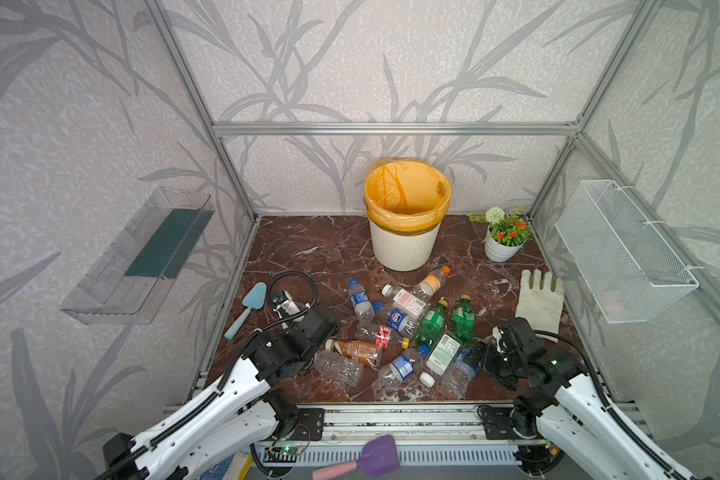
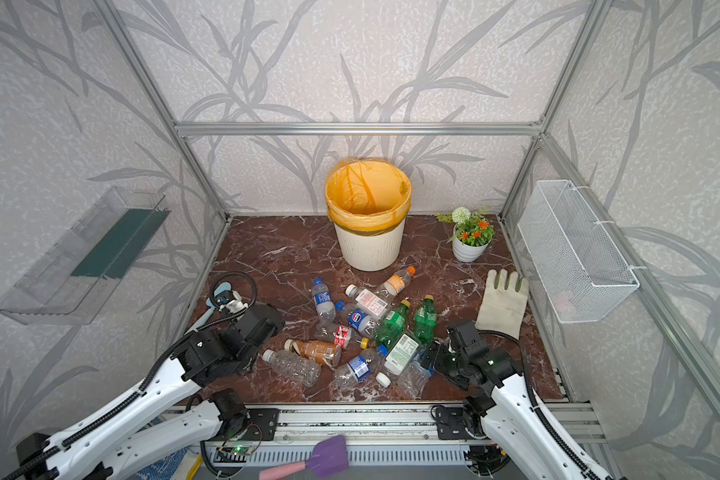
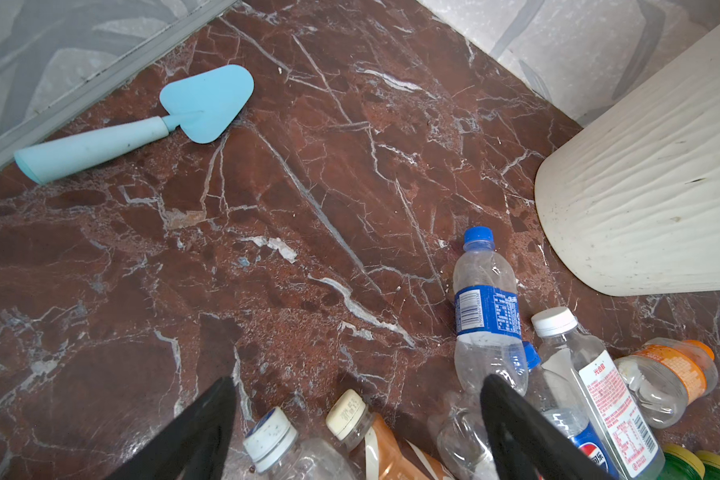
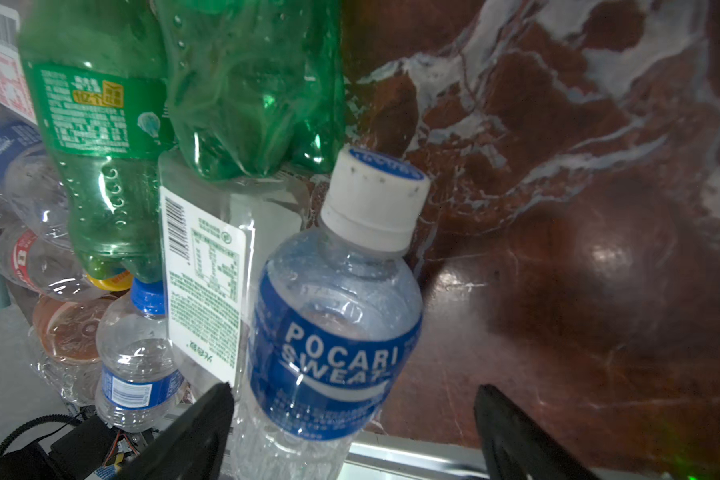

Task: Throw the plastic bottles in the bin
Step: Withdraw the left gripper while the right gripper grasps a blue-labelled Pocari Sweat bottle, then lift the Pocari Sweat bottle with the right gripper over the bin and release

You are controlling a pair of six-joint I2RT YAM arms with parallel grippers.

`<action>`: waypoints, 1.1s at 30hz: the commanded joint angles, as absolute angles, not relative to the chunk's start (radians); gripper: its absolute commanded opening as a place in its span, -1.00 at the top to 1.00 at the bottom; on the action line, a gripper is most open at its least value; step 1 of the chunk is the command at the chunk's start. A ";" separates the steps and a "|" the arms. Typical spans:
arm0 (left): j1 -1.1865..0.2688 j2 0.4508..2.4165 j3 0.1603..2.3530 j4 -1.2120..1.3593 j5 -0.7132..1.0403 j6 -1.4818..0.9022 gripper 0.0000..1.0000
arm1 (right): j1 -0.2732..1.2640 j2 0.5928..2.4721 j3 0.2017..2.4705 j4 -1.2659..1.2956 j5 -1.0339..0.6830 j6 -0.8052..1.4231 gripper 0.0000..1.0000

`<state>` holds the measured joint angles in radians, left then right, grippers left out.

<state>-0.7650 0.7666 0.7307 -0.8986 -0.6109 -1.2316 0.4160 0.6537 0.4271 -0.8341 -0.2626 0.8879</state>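
Pocari bottle (image 4: 333, 332), clear w/ blue label & white cap, lies btwn the spread jaws of the right gripper (image 4: 352, 390), not pinched: one jaw just beside it, other well apart. Other plastic bottles (image 1: 398, 321) lie heaped to its left, near side of the bin (image 1: 404, 245), which stands far-centre & looks empty. Left gripper (image 3: 357, 381), also spread, hangs over the neck of the brown bottle (image 3: 391, 452), holding nothing. Step: reach-to-grasp. Next prob. needs jaws squeezing a body, then a lift over the tall rim.
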 commanded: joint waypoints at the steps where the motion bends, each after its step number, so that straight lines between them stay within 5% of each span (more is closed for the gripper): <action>1: -0.771 0.734 0.720 -0.921 -0.612 -1.258 -0.80 | 0.434 0.666 0.419 -0.766 -0.269 0.927 -0.84; 18: -0.776 0.760 0.721 -0.936 -0.602 -1.272 -0.80 | 0.449 0.823 0.381 -0.669 -0.249 0.941 -0.70; 27: -0.777 0.769 0.718 -0.961 -0.607 -1.290 -0.81 | 0.449 0.810 0.401 -0.674 -0.207 0.928 -0.13; 33: -0.777 0.762 0.706 -0.970 -0.609 -1.326 -0.81 | 0.449 0.756 0.523 -0.773 -0.128 0.867 -0.09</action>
